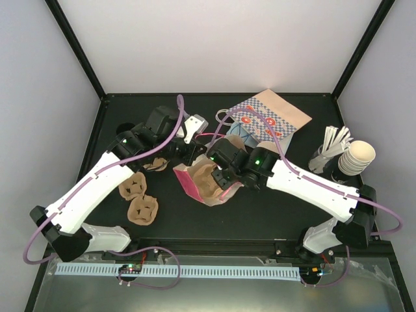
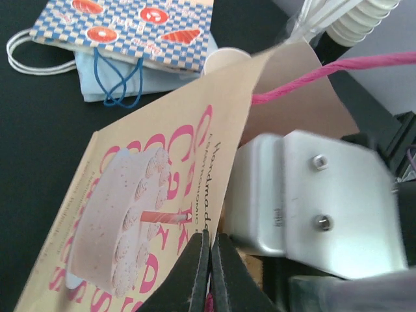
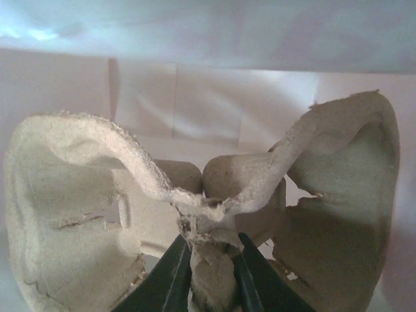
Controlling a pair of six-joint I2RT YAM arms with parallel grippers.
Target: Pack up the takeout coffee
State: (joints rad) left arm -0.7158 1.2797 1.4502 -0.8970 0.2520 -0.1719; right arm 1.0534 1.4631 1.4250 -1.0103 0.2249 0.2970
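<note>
The pink bag (image 1: 194,185) stands upright at the middle of the worktop, with its open mouth facing up. The left gripper (image 2: 210,246) has its fingers pressed together on the edge of the bag's printed wall at the mouth. The right gripper (image 3: 212,246) reaches into the bag, where the wrist view shows pale paper walls all round. Its claw is clamped on the raised middle ridge of a moulded pulp cup carrier (image 3: 78,214), whose two visible cup wells open out to either side of the fingers. The coffee cup (image 2: 224,60) shows only in part from above, and in the left wrist view as a pale rim and a bit of upper wall beyond the bag's top edge. It sits just beside the blue checked bag (image 1: 273,114), which lies by the far edge, right of centre. So little of the cup is visible that I cannot tell which way its long axis runs or whether it stands upright; from above the right arm partly covers that spot. A stack of cream cups (image 1: 359,156) is at the right edge, and two loose carriers (image 1: 138,197) lie toward the left.
</note>
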